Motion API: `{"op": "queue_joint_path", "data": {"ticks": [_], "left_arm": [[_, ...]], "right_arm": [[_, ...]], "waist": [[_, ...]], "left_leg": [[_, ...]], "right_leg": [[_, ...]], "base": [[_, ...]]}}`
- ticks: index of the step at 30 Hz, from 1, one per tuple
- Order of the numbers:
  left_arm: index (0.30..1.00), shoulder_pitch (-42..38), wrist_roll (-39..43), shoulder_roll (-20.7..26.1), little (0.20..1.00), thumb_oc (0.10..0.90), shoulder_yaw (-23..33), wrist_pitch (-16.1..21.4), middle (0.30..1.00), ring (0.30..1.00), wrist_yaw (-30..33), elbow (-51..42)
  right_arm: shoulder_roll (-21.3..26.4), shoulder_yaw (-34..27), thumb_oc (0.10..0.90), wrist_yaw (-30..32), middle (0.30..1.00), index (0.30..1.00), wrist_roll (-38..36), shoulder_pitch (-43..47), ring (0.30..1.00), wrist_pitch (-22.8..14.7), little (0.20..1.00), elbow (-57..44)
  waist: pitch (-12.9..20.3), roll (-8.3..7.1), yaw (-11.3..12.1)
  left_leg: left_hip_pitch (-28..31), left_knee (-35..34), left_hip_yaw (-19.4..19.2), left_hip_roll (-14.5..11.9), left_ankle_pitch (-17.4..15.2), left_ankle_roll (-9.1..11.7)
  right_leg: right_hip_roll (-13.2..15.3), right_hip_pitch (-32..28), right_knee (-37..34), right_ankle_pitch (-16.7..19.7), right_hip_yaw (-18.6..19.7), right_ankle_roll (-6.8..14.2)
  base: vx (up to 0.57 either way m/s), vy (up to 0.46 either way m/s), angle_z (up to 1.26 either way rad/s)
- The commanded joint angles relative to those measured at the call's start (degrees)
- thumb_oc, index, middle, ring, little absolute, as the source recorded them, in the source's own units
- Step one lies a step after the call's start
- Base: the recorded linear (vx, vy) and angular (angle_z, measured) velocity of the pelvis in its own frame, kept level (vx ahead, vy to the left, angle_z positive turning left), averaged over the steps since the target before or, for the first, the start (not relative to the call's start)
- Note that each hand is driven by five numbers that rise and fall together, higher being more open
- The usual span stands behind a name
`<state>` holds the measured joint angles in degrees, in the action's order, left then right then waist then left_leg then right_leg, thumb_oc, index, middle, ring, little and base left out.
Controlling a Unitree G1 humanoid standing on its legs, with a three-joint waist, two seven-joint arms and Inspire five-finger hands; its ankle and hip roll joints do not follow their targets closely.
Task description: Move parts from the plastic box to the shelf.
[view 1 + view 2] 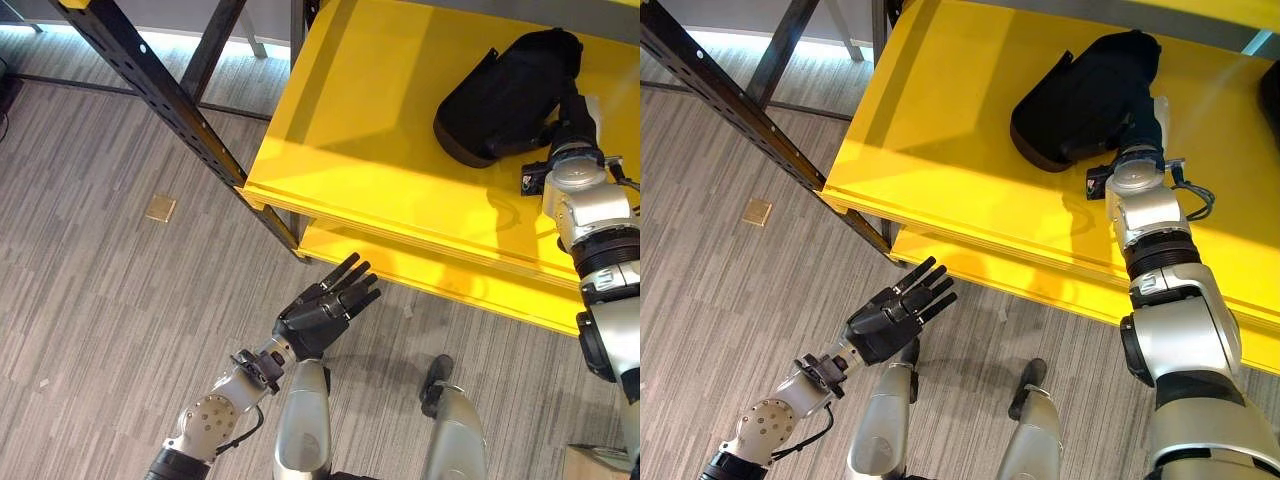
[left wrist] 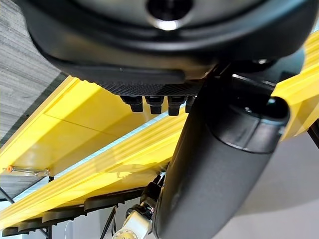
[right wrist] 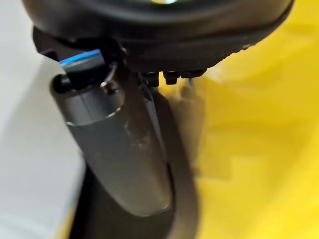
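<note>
A bulky black part (image 1: 505, 90) lies on the yellow shelf (image 1: 350, 150), toward its right. My right hand (image 1: 572, 115) rests against the part's right side, low over the shelf board. In the right wrist view its thumb (image 3: 119, 149) lies along the part's dark rim (image 3: 179, 164) and the fingers look straight, not curled round it. My left hand (image 1: 320, 315) hangs open over the floor just in front of the shelf's front edge, fingers straight and pointing at the shelf, holding nothing. The left wrist view looks past its thumb (image 2: 219, 164) at the yellow boards (image 2: 75, 134).
A lower yellow board (image 1: 440, 275) juts out beneath the top one. A black perforated upright (image 1: 160, 95) slants across the left, reaching the shelf's front left corner. A small brass plate (image 1: 160, 208) is set in the grey plank floor.
</note>
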<state>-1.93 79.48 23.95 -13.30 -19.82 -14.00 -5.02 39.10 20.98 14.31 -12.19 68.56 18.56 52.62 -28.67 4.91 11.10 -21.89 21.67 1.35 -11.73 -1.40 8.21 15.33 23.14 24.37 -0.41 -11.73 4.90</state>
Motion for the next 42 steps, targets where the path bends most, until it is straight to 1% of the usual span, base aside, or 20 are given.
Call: {"op": "queue_joint_path", "data": {"ticks": [1,3,5,6,8,12,15,18,20,24,25,28,29,32,35,37,39,42], "left_arm": [[1.0,-1.08,1.25,-0.26,1.0,0.9,0.39,1.76,1.0,1.0,-2.55,-8.61],[1.0,-0.86,1.09,-0.24,1.0,0.9,0.56,1.8,1.0,1.0,-2.86,-8.62],[1.0,-0.61,1.18,-0.08,1.0,0.9,0.95,1.46,1.0,1.0,-3.0,-8.97],[1.0,-0.57,1.21,-0.07,1.0,0.9,1.06,1.26,1.0,1.0,-3.01,-9.07],[1.0,-0.35,1.73,0.14,1.0,0.9,1.57,0.6,1.0,1.0,-2.97,-9.34],[1.0,0.2,1.77,0.19,1.0,0.9,2.41,-0.27,1.0,1.0,-3.35,-9.86],[1.0,0.43,1.92,0.04,1.0,0.9,3.11,-0.78,1.0,1.0,-3.58,-9.93],[1.0,0.46,2.17,-0.06,1.0,0.9,3.86,-1.52,1.0,1.0,-3.59,-10.15],[1.0,0.61,2.26,-0.23,1.0,0.9,4.36,-2.06,1.0,1.0,-3.56,-10.16],[1.0,0.88,2.35,-0.36,1.0,0.9,4.78,-2.57,1.0,1.0,-3.58,-10.35],[1.0,1.04,2.29,-0.49,1.0,0.9,4.89,-2.68,1.0,1.0,-3.59,-10.4],[1.0,1.01,2.35,-0.5,1.0,0.9,5.03,-2.81,1.0,1.0,-3.55,-10.37],[1.0,1.21,2.16,-0.71,1.0,0.9,5.2,-3.02,1.0,1.0,-3.81,-10.24],[1.0,1.35,1.71,-1.1,1.0,0.9,5.39,-3.1,1.0,1.0,-3.97,-10.29],[1.0,1.27,2.13,-1.23,1.0,0.9,5.87,-3.24,1.0,1.0,-3.99,-10.3],[1.0,1.23,2.1,-1.38,1.0,0.9,5.92,-3.3,1.0,1.0,-4.2,-10.22],[1.0,1.35,1.82,-1.66,1.0,0.9,6.04,-3.51,1.0,1.0,-4.41,-10.1],[1.0,1.55,1.44,-2.12,1.0,0.9,6.11,-3.68,1.0,1.0,-4.67,-10.06]], "right_arm": [[6.14,5.58,0.9,-4.05,1.0,1.0,16.85,3.5,1.0,5.68,1.0,3.65],[7.86,7.59,0.9,-4.97,1.0,1.0,19.78,3.4,1.0,5.45,1.0,4.18],[10.0,10.12,0.9,-6.17,1.0,1.0,26.1,3.49,1.0,5.55,1.0,5.07],[10.35,10.49,0.9,-6.17,1.0,1.0,26.6,3.4,1.0,5.24,1.0,5.21],[11.65,11.98,0.9,-6.55,1.0,1.0,25.36,3.61,1.0,4.65,1.0,5.41],[12.95,13.19,0.9,-7.42,1.0,1.0,27.81,3.31,1.0,4.14,1.0,5.16],[13.68,13.58,0.9,-8.27,1.0,1.0,27.17,2.77,1.0,4.72,1.0,4.51],[13.87,13.2,0.9,-8.37,1.0,1.0,27.74,2.3,1.0,4.91,1.0,4.07],[14.24,12.6,0.9,-8.19,1.0,1.0,26.31,1.65,1.0,4.48,1.0,3.4],[14.84,11.7,0.9,-9.18,1.0,1.0,26.93,1.11,1.0,3.18,1.0,1.71],[14.99,11.56,0.9,-9.15,1.0,1.0,26.15,0.77,1.0,2.28,1.0,1.15],[14.92,11.05,0.9,-9.71,1.0,1.0,26.83,0.57,1.0,1.19,1.0,0.25],[14.95,10.88,0.9,-10.69,1.0,1.0,27.35,0.23,1.0,0.31,1.0,-1.15],[14.59,10.41,0.9,-11.88,1.0,1.0,27.78,-0.5,1.0,-0.24,1.0,-3.71],[14.09,10.34,0.9,-12.85,1.0,1.0,29.68,-0.59,1.0,-0.49,1.0,-6.17],[13.62,10.82,0.9,-13.18,1.0,1.0,30.96,-0.72,1.0,-1.3,1.0,-7.47],[13.38,11.27,0.9,-14.26,1.0,1.0,34.06,-0.77,1.0,-1.98,1.0,-9.42],[12.79,12.28,0.9,-15.93,1.0,1.0,37.04,-1.73,1.0,-2.02,1.0,-12.69]], "waist": [[-1.12,0.12,-0.14],[-1.12,-0.08,-0.27],[-1.12,-0.33,-0.38],[-1.12,-0.36,-0.39],[-1.12,-0.52,-0.44],[-1.12,-0.68,-0.43],[-1.12,-0.74,-0.52],[-1.12,-0.81,-0.61],[-1.12,-0.89,-0.72],[-1.12,-0.97,-0.89],[-1.12,-0.99,-0.93],[-1.12,-1.04,-1.0],[-1.12,-1.02,-1.06],[-1.12,-1.0,-1.24],[-1.12,-0.82,-1.36],[-1.08,-0.78,-1.38],[-1.01,-0.82,-1.38],[-0.79,-0.93,-1.42]], "left_leg": [[0.48,-3.69,-4.13,0.46,2.94,-2.84],[0.75,-3.98,-4.28,0.33,3.15,-2.83],[0.8,-4.02,-4.46,0.15,3.25,-2.85],[0.82,-4.01,-4.48,0.11,3.26,-2.85],[1.09,-4.21,-4.59,0.04,3.37,-2.82],[1.36,-4.36,-4.72,-0.08,3.48,-2.83],[1.66,-4.53,-4.74,-0.06,3.55,-2.85],[1.92,-4.71,-4.83,-0.06,3.59,-2.9],[2.05,-4.79,-4.86,-0.12,3.62,-2.89],[2.35,-4.78,-4.83,0.01,3.47,-2.94],[2.28,-4.57,-4.77,0.05,3.42,-2.95],[2.39,-4.58,-4.77,0.11,3.31,-3.0],[2.53,-4.54,-4.79,0.19,3.26,-3.02],[2.55,-4.45,-4.87,0.24,3.23,-3.1],[2.98,-4.74,-4.9,0.38,3.26,-3.05],[2.99,-4.79,-5.0,0.42,3.29,-3.07],[2.98,-4.74,-4.99,0.42,3.28,-3.08],[3.09,-4.97,-5.12,0.4,3.42,-3.08]], "right_leg": [[-1.67,-3.37,9.89,-11.18,0.86,-0.82],[-1.77,-3.59,9.54,-10.97,0.84,-0.76],[-1.86,-3.8,9.2,-10.81,0.77,-0.75],[-1.89,-3.86,9.15,-10.79,0.75,-0.74],[-1.97,-4.1,8.91,-10.71,0.69,-0.75],[-2.08,-4.55,8.51,-10.66,0.57,-0.81],[-2.09,-4.82,8.45,-10.71,0.65,-0.83],[-2.12,-4.93,8.51,-10.81,0.78,-0.84],[-2.18,-5.02,8.52,-10.87,0.81,-0.9],[-2.25,-5.2,8.46,-10.91,0.98,-0.95],[-2.22,-5.2,8.55,-10.93,1.07,-0.95],[-2.21,-5.2,8.59,-10.98,1.11,-0.94],[-2.23,-5.46,8.46,-10.97,1.1,-0.97],[-2.19,-5.43,8.4,-10.87,1.29,-0.92],[-2.17,-5.8,7.91,-10.73,1.36,-0.83],[-2.18,-5.82,7.76,-10.65,1.41,-0.77],[-2.14,-5.78,7.7,-10.53,1.44,-0.73],[-2.24,-6.02,7.26,-10.37,1.44,-0.69]], "base": [[0.0,-0.005,-0.05],[0.0,-0.003,-0.02],[0.0,0.0,0.0],[0.0,0.0,0.0],[0.0,0.0,0.0],[0.0,0.0,-0.01],[0.01,0.003,-0.06],[0.0,0.0,0.0],[0.0,0.0,0.0],[0.0,0.0,0.0],[0.0,0.0,0.0],[0.0,0.0,0.0],[0.0,0.0,0.0],[0.0,0.0,0.0],[-0.01,0.022,0.0],[0.0,0.0,0.0],[0.0,0.0,0.0],[0.0,0.0,0.0]]}}
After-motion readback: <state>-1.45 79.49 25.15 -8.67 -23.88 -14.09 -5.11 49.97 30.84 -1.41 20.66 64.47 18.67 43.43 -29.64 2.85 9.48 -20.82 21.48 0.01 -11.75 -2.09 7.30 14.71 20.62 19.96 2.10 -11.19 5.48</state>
